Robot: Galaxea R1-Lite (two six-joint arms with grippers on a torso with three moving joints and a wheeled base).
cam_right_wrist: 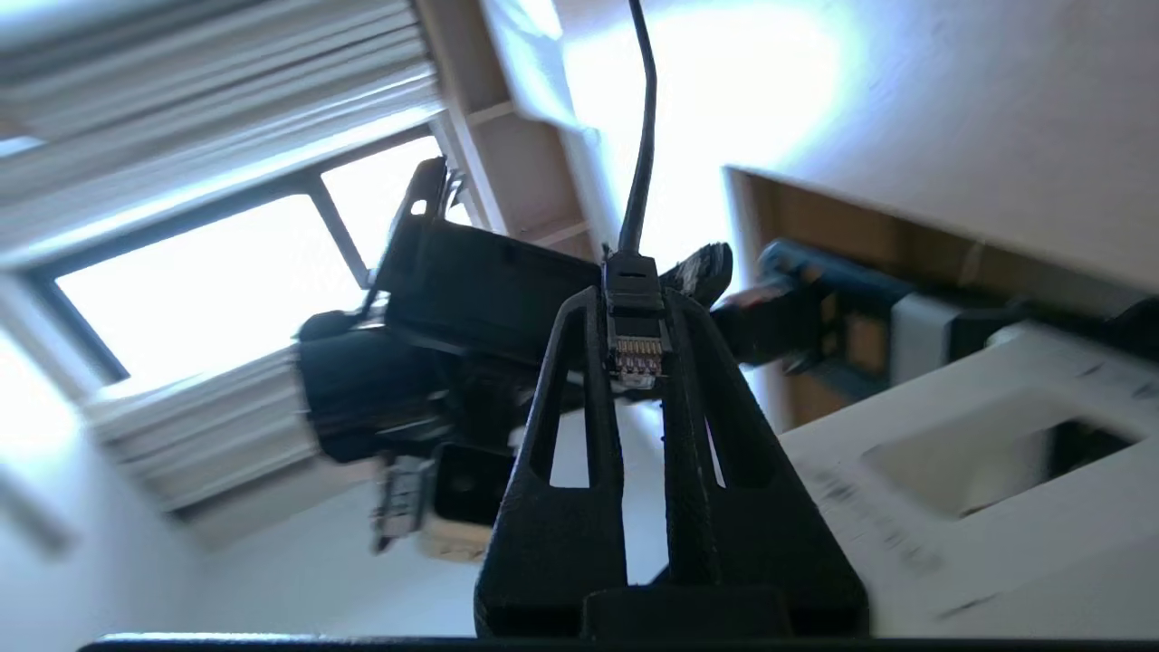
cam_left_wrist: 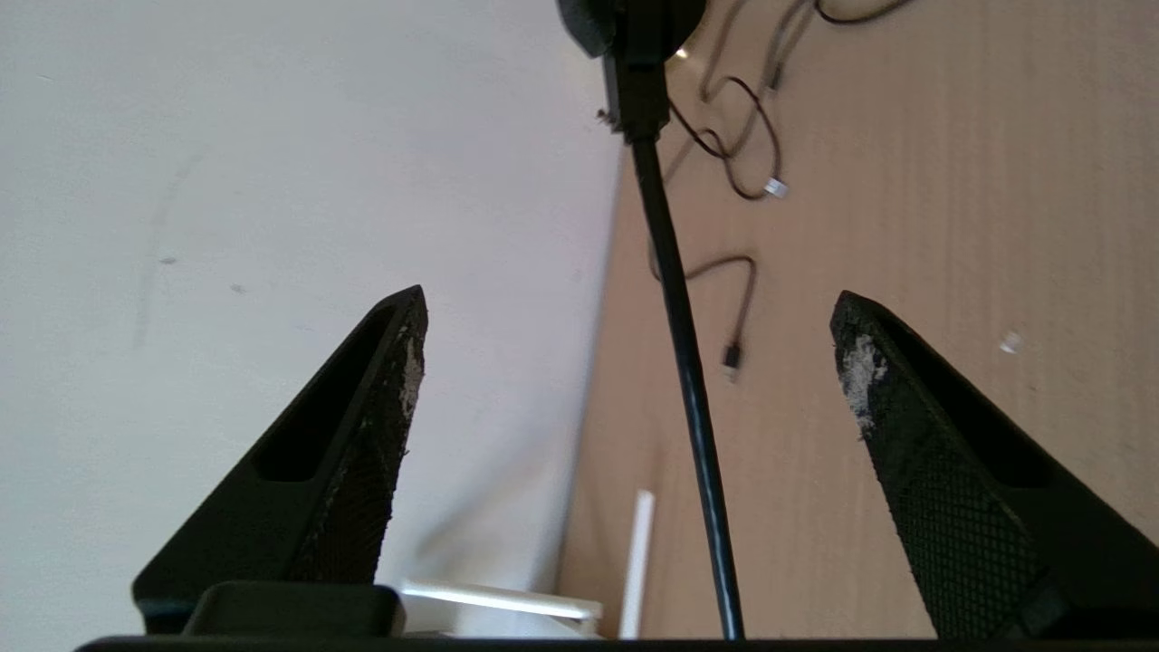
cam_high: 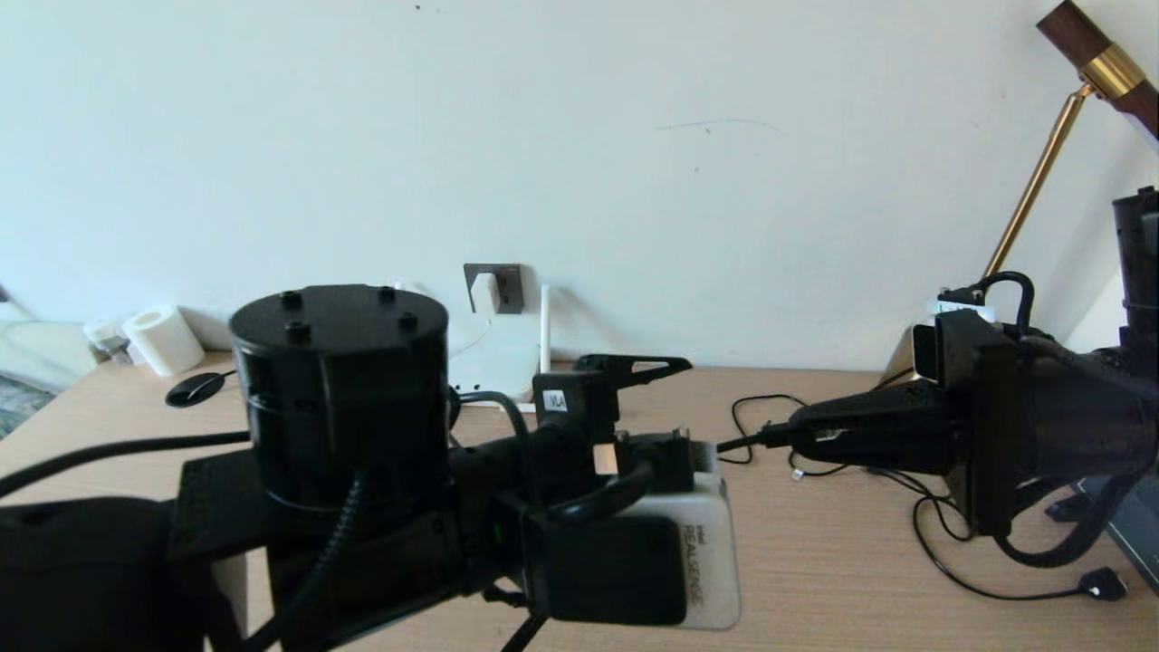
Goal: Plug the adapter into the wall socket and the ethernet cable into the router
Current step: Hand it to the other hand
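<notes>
The white adapter (cam_high: 484, 292) sits on the dark wall socket (cam_high: 509, 288) at the back. Below it lies the white router (cam_high: 493, 362) with an upright antenna (cam_high: 544, 326), mostly hidden behind my left arm. My right gripper (cam_right_wrist: 634, 308) is shut on the ethernet cable's plug (cam_right_wrist: 636, 349), whose clear tip points back toward the wrist. The black ethernet cable (cam_left_wrist: 688, 389) runs from my right gripper (cam_high: 797, 430) between the fingers of my open left gripper (cam_left_wrist: 627, 294), touching neither. My left gripper (cam_high: 634, 369) hovers above the desk in front of the router.
Thin black cables (cam_high: 770, 426) with small plugs (cam_high: 1100, 584) lie loose on the wooden desk (cam_high: 815, 543) to the right. A brass lamp (cam_high: 1041, 172) stands at the back right. A paper roll (cam_high: 163, 340) and a flat black object (cam_high: 195, 389) are at the back left.
</notes>
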